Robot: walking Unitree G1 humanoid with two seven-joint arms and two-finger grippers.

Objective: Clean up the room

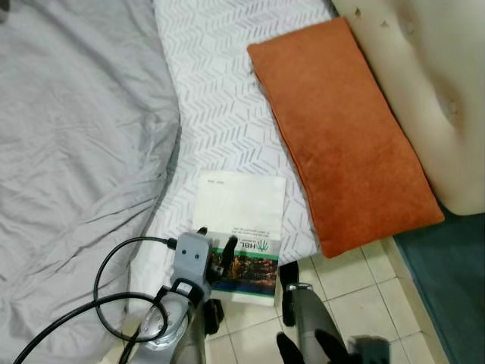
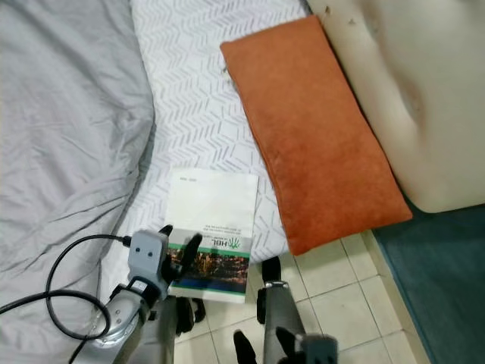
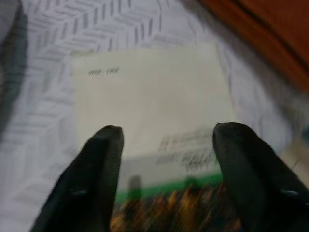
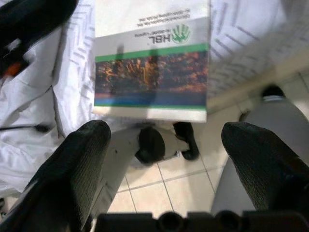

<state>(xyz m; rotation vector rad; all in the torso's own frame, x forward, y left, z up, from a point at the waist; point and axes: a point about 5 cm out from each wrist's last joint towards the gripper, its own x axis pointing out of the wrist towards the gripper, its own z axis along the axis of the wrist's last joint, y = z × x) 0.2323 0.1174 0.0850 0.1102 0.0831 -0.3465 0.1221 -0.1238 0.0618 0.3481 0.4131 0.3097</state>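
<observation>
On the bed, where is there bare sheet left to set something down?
Free: the patterned sheet between the grey duvet and the orange cushion, beyond the book. Crowded: the near bed edge, where the book overhangs and the open left hand hovers above it.

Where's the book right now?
The book lies at the bed's near edge, on the patterned sheet, between grey duvet and orange cushion, under the left end effector.
</observation>
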